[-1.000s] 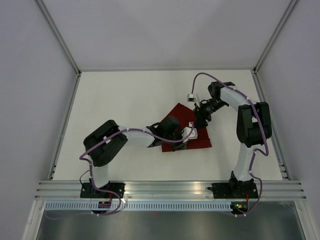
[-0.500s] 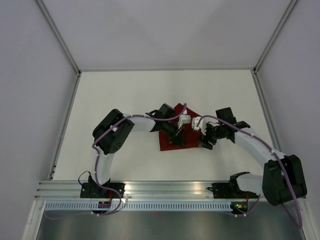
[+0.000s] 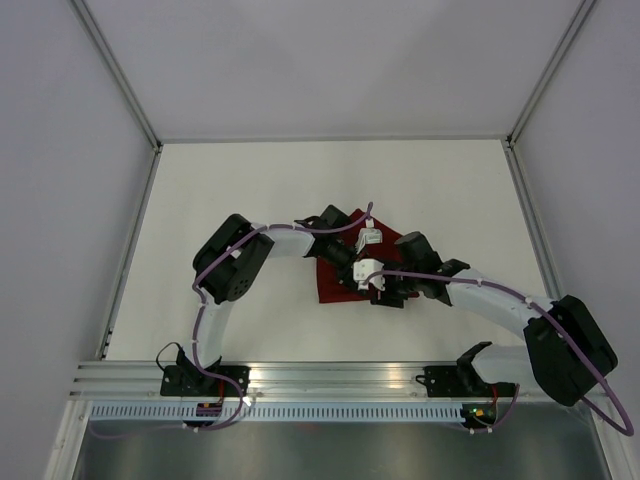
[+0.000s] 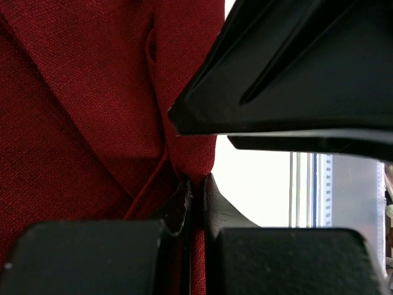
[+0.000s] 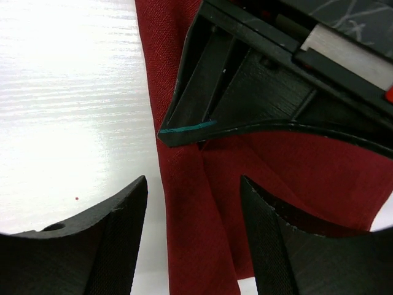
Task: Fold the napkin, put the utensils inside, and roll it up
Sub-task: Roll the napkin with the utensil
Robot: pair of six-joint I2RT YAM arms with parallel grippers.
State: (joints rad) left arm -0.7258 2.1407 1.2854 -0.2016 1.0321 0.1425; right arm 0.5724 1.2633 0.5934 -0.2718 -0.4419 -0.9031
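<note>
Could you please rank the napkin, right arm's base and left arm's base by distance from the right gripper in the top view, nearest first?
1. napkin, directly under the right gripper.
2. right arm's base, near edge, right.
3. left arm's base, near edge, left.

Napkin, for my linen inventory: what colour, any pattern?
Plain dark red napkin, no pattern; left wrist view shows it best.
</note>
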